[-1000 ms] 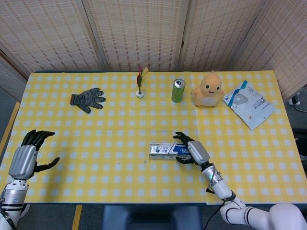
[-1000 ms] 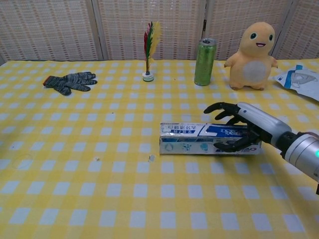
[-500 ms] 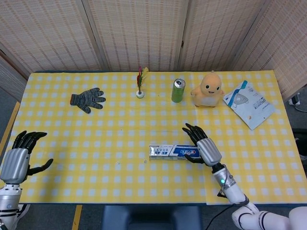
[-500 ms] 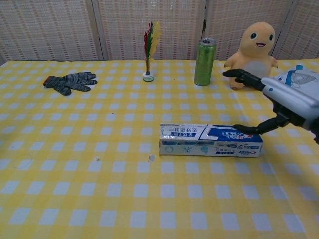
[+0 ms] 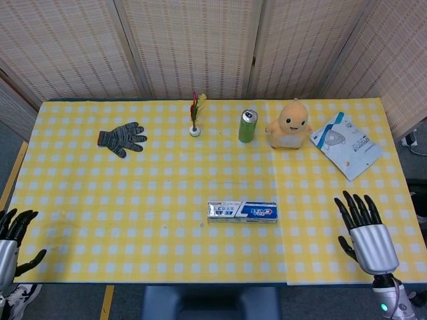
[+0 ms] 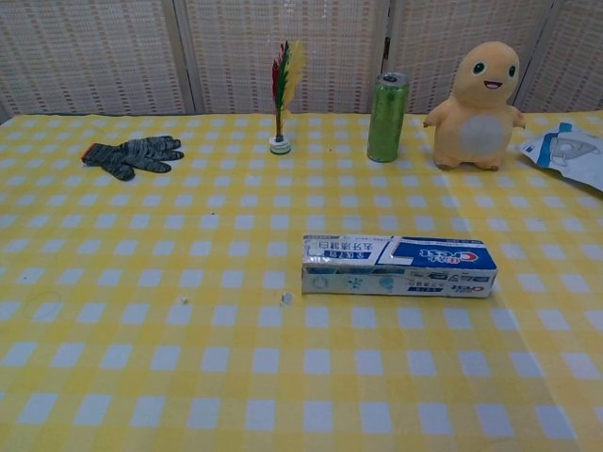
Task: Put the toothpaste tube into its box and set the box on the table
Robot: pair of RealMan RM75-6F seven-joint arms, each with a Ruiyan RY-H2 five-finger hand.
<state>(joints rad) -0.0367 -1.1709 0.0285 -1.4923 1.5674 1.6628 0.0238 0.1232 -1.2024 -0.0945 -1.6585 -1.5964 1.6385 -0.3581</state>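
Lying flat, toothpaste box (image 5: 242, 211) long axis left-right; left robot hand (image 5: 12, 241), right robot hand (image 5: 363, 235) spread, empty.

- The right hand (image 5: 365, 240) shows in the head view at the lower right, back of the hand facing up, its dark fingers (image 5: 353, 210) spread apart and pointing away from the robot, holding nothing.
- The left hand (image 5: 10, 243) sits at the lower left edge, partly cut off, fingers apart and empty.
- Neither hand shows in the chest view.
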